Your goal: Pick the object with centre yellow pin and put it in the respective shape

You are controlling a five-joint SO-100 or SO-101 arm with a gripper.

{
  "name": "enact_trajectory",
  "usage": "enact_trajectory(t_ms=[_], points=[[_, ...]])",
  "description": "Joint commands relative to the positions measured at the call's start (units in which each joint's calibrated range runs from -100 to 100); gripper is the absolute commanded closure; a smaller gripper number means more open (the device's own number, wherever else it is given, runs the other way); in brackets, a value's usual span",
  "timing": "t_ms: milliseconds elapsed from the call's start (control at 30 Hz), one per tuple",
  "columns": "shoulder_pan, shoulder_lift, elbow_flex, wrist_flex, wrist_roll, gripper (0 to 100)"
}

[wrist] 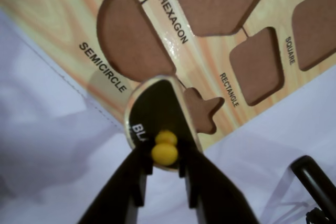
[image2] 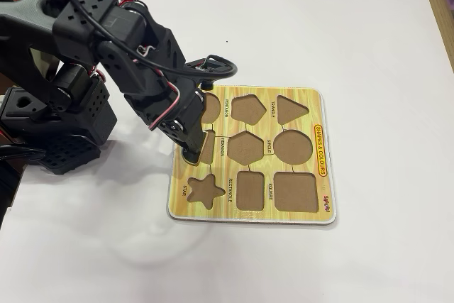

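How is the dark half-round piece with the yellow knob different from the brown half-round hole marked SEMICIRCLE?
The dark semicircle piece with the yellow knob has a near-black face; the brown semicircle recess is plain brown. The piece is held by its knob in the end effector; the recess sits sunk in the yellow wood-grain puzzle board, empty. The piece carries white letters; the recess's label is printed beside it. Both share a half-round outline.

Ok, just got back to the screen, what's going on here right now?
The arm's end effector is shut on the yellow knob of the dark semicircle piece and holds it over the puzzle board. In the wrist view the piece sits just below the SEMICIRCLE recess, partly overlapping the star recess, so it is not yet seated. The other recesses on the board look empty.
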Motion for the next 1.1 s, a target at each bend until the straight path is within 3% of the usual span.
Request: enact_trajectory(t_ms=[0,433,1067], points=[[0.50,1.18,-0.27,-2.71,-0.04,98],[-4.87,8.46,-2.34,-4.78,-2.76,98],[-11.12,12.89,-2.97,-10.05,-2.03,99]])
